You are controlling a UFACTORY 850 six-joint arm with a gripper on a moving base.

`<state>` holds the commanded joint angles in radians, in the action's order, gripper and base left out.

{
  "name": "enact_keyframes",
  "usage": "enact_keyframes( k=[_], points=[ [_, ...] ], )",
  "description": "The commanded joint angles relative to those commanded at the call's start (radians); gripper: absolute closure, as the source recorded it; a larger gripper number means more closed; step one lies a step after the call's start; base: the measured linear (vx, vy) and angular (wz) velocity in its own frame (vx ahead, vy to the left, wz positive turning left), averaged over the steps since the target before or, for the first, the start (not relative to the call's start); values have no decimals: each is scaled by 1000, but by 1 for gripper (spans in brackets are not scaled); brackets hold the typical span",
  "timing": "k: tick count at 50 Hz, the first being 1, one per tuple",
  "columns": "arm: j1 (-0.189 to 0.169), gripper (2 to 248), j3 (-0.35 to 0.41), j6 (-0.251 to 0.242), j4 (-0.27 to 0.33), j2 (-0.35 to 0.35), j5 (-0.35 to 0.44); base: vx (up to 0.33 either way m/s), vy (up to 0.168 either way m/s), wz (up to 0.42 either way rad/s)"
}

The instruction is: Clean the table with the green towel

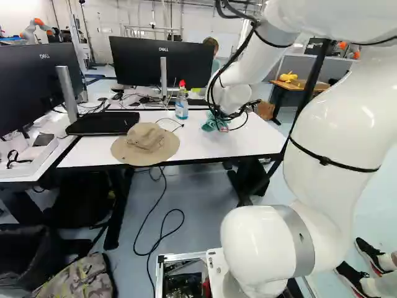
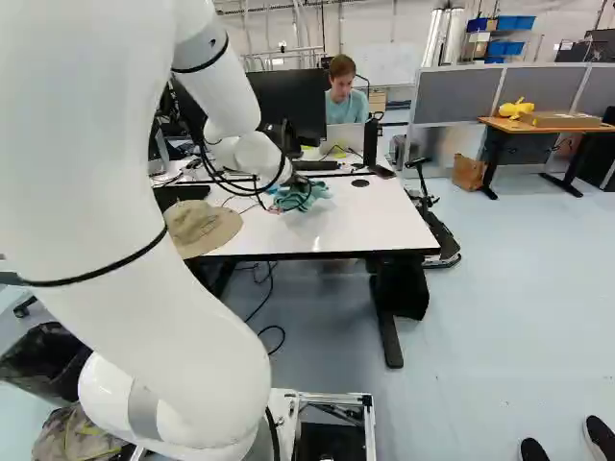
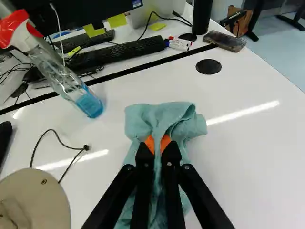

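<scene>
Towel (image 3: pixel 193 125): plain teal green
Fingers (image 3: pixel 171 171): black
Pads (image 3: pixel 165 142): bright orange (the loudest spot against the teal)
Table (image 3: pixel 248 148): glossy white top, black edge
Bottle (image 3: pixel 57 76): clear, blue liquid inside, red-and-white head
Hat (image 1: pixel 146 144): plain beige
Keyboard (image 3: pixel 126 51): black
Notes (image 3: pixel 116 20): yellow
Markers (image 3: pixel 179 45): white bodies, one tip red, another blue
Phone (image 3: pixel 225 41): dark face
Arm (image 1: pixel 338 121): white, thin black bands, a silver-grey ring low down
Bag (image 1: pixel 74 279): camouflage in muted greens, greys and tans
Carton (image 2: pixel 468 173): brown
Floor (image 2: pixel 500 317): pale blue-grey
</scene>
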<state>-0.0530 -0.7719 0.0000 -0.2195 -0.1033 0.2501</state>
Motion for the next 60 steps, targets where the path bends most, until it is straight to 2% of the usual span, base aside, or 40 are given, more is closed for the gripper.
enact_keyframes(
  k=[20, 35, 60],
  points=[
    [-36, 217, -102, 0, 0, -93, 0, 0, 0, 0],
    [-41, 217, -176, 0, 0, -183, 0, 0, 0, 0],
    [-41, 217, -187, 0, 0, -245, 0, 0, 0, 0]
  ],
)
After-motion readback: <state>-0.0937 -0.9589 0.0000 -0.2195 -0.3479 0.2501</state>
